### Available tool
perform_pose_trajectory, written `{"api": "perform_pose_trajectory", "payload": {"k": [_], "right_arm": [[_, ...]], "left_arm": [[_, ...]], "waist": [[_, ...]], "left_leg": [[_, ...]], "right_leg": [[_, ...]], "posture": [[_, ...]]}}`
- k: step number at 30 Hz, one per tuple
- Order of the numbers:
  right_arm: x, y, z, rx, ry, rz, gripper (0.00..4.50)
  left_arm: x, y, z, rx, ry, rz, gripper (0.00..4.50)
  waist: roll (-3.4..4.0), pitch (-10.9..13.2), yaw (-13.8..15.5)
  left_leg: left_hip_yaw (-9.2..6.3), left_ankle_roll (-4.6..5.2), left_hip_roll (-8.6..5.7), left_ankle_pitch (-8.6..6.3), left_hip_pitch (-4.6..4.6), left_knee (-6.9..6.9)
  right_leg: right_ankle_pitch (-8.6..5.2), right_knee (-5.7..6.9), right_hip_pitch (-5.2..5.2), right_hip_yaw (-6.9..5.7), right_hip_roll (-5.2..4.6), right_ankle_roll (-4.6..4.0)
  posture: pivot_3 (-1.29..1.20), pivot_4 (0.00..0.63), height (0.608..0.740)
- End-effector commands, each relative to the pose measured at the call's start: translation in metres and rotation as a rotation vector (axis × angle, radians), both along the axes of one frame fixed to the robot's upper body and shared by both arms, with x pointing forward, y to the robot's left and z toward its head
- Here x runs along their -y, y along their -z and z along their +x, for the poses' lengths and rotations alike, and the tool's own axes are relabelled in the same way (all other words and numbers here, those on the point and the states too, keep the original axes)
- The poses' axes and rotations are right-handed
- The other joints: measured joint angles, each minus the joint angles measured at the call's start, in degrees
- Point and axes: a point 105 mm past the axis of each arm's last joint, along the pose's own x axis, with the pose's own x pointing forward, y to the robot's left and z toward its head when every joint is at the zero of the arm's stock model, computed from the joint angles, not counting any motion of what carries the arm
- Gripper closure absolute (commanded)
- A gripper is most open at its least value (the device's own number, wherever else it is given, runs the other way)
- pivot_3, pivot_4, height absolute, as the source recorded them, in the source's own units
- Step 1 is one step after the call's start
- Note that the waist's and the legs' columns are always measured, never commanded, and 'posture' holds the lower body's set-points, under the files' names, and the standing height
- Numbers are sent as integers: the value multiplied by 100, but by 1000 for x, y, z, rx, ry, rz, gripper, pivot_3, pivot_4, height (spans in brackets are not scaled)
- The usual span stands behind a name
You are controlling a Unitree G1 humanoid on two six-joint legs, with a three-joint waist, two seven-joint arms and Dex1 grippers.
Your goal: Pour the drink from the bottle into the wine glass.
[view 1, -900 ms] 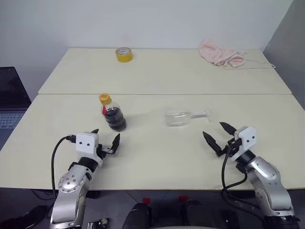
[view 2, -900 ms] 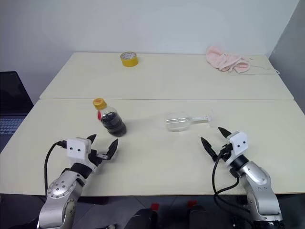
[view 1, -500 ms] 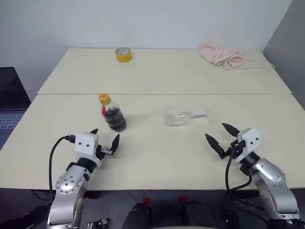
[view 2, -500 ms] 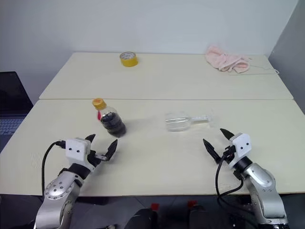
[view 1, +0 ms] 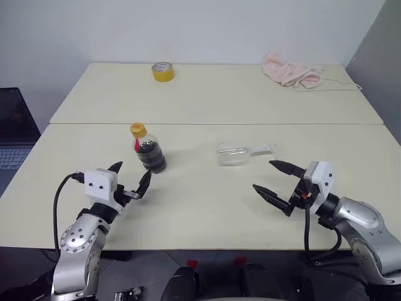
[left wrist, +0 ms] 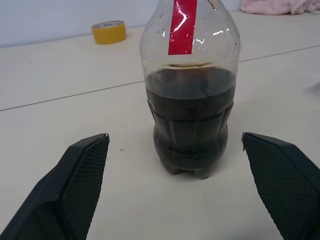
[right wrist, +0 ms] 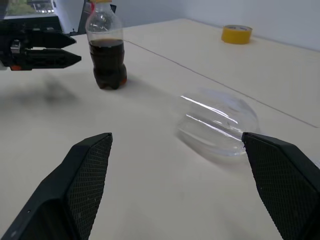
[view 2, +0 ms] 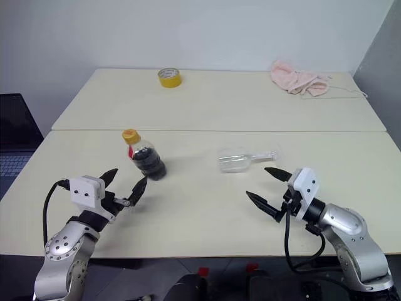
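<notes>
The bottle (view 1: 148, 150) stands upright on the near table, left of centre, with a yellow cap, a red label and dark drink (left wrist: 190, 120) filling its lower half. My left gripper (view 1: 131, 175) is open just in front of the bottle, its fingers (left wrist: 82, 170) apart on either side and not touching it. The wine glass (view 1: 238, 152) lies on its side near the table's middle, bowl to the left and stem to the right. In front of it and to the right, my right gripper (view 1: 263, 175) is open, pointing left toward the glass (right wrist: 220, 125).
A yellow tape roll (view 1: 162, 71) and a pink cloth (view 1: 291, 70) with a thin cable lie on the far table. A seam (view 1: 213, 124) joins the two tables. A laptop (view 1: 12, 135) sits off the left edge.
My right gripper has swung to point left and moved closer to the lying glass. My left gripper has shifted slightly left and lined up on the bottle. Bottle and glass have not moved.
</notes>
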Motion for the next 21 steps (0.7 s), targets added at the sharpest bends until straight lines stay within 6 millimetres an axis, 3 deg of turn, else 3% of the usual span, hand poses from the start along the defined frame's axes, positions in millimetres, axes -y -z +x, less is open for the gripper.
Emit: {"api": "perform_pose_trajectory", "payload": {"k": [1,10,21], "right_arm": [[-2,-8,-2,27,-24,7,54],[-6,-8,4,72,-1,8,54],[-23,-24,-1,75,-89,21,54]], "left_arm": [[0,-11,-2,52,-8,6,0],[-2,-1,2,-10,-18,8,0],[2,0,23,2,20,-1,0]], "waist": [[-1,1,1],[-1,1,0],[-1,1,0]], "left_leg": [[0,0,0,0,0,0],[1,0,0,0,0,0],[0,0,-1,0,0,1]], "right_leg": [[0,0,0,0,0,0],[0,0,-1,0,0,0],[0,0,-2,-3,-1,0]], "posture": [[0,150,740],[0,150,740],[0,150,740]]}}
